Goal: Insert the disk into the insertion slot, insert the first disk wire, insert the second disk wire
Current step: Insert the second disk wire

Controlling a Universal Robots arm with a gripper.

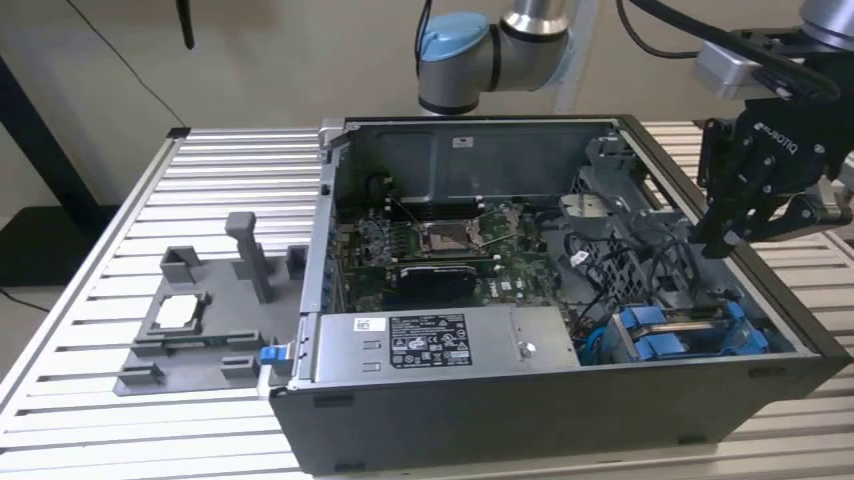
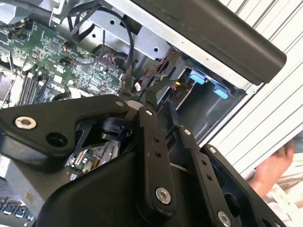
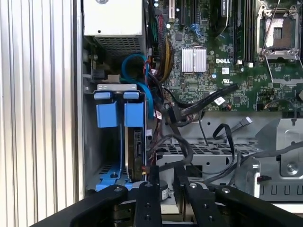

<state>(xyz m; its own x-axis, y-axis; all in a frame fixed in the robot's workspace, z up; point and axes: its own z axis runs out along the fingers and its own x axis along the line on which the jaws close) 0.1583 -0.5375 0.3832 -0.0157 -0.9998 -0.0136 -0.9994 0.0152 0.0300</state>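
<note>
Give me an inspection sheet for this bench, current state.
Surface: slatted table carrying the open case and a grey fixture.
Job's things: drive cage with blue tabs in the case corner. The disk seems to stand edge-on in one bay; seating cannot be told.
Clutter: small silver part lying on the fixture.
Grippers: gripper hovers over the case on the exterior view's right, above the cables beside the cage.
Cables: black cables loose across the board and cage; blue cable looped behind the tabs.
Surroundings: a hand beside the table.
</note>
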